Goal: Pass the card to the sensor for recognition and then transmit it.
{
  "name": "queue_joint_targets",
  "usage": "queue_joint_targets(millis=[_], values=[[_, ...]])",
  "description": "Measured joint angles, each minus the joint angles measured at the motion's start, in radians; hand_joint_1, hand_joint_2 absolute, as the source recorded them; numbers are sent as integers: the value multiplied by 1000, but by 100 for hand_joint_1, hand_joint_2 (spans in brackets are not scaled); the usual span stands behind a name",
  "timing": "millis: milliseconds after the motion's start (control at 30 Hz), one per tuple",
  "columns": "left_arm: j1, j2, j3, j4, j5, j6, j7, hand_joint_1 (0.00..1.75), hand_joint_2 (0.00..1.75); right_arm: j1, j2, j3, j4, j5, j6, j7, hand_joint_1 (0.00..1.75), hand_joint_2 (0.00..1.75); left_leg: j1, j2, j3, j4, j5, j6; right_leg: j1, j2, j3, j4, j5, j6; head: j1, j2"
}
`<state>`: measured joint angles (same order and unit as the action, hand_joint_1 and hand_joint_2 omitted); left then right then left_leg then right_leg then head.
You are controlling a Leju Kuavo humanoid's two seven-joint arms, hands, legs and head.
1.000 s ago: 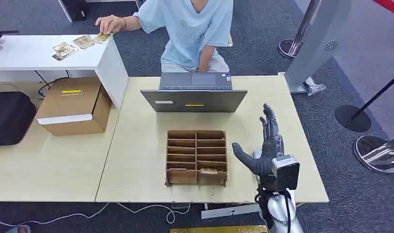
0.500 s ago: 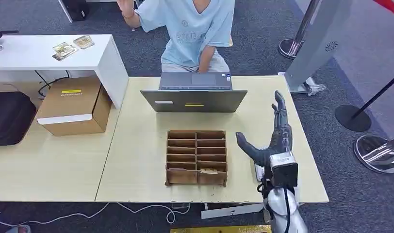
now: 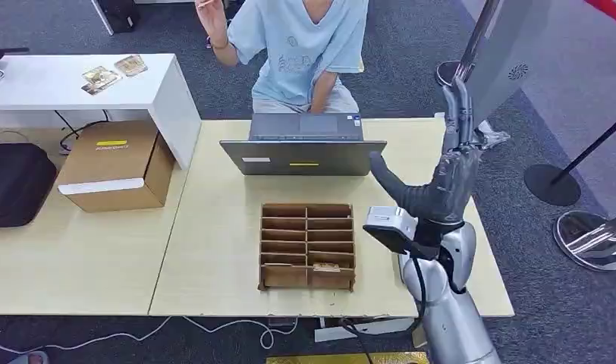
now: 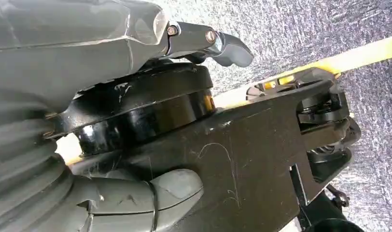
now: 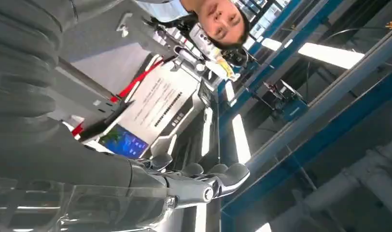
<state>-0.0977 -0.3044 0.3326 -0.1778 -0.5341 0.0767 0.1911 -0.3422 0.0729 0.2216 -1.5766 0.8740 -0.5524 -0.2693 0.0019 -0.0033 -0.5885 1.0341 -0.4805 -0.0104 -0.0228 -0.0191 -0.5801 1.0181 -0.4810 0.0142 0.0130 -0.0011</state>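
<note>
My right hand (image 3: pixel 444 182) is raised above the right side of the wooden table (image 3: pixel 214 227), fingers straight up, thumb spread toward the laptop, nothing in it. In the right wrist view its fingers (image 5: pixel 203 187) are stretched out and bare. A person in a light blue shirt (image 3: pixel 305 45) sits behind the laptop with one hand (image 3: pixel 212 19) lifted near the top edge; whether it holds a card is unclear. Two cards (image 3: pixel 100 77) lie on the white side table (image 3: pixel 55 87). My left hand (image 4: pixel 136 203) hangs by my body, thumb and fingers (image 4: pixel 225 47) apart, holding nothing.
A cardboard slot organizer (image 3: pixel 307 245) stands at the table's middle front, with a card (image 3: pixel 326 267) in a front slot. A laptop (image 3: pixel 303 148) sits behind it. A cardboard box (image 3: pixel 115 163) and black bag (image 3: pixel 17 182) are left; a grey gate post (image 3: pixel 502 68) and stanchions right.
My right hand has risen from low over the table's right front to well above it, further back. The person's hand left the white table and went up; one card fewer lies there.
</note>
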Motion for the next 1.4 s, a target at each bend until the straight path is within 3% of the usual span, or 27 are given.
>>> queue_joint_targets(millis=[200, 433, 633, 967, 1233, 1400], values=[[2, -11, 4, 0, 29, 59, 1, 0, 175, -144, 0, 18, 81, 238, -52, 99, 0, 175, 0, 3, 0, 0, 0, 0, 0, 1, 0, 0, 1, 0, 0, 0], [2, -16, 4, 0, 25, 87, 6, 0, 175, -461, 0, 57, 416, 506, -13, 247, 0, 175, 0, 2, 1, 0, 3, 0, 0, 1, 0, 2, 2, 0, 0, 0], [2, -19, 5, 0, 25, 92, 6, 0, 175, -580, 0, 80, 592, 529, -17, 267, 0, 175, 0, 0, 0, 0, 3, -1, 0, -1, 0, 2, 2, 1, 0, 0], [2, -20, 5, 0, 26, 97, 6, 0, 175, -625, 0, 97, 681, 550, -10, 280, 0, 175, 0, 0, 0, 0, 3, -1, 0, -1, 0, 1, 2, 1, 0, 0], [3, -20, 13, 0, 45, 116, 6, 0, 175, -756, 14, 119, 875, 644, 98, 378, 0, 175, 0, 0, 0, 0, 3, -1, 0, -1, 0, 2, 2, 0, 0, 0], [4, -21, 28, 0, 61, 120, 4, 0, 175, -803, 21, 122, 981, 642, 127, 397, 0, 175, 0, 1, 0, 0, 3, -1, 1, -1, 0, 2, 2, 0, 0, 0]])
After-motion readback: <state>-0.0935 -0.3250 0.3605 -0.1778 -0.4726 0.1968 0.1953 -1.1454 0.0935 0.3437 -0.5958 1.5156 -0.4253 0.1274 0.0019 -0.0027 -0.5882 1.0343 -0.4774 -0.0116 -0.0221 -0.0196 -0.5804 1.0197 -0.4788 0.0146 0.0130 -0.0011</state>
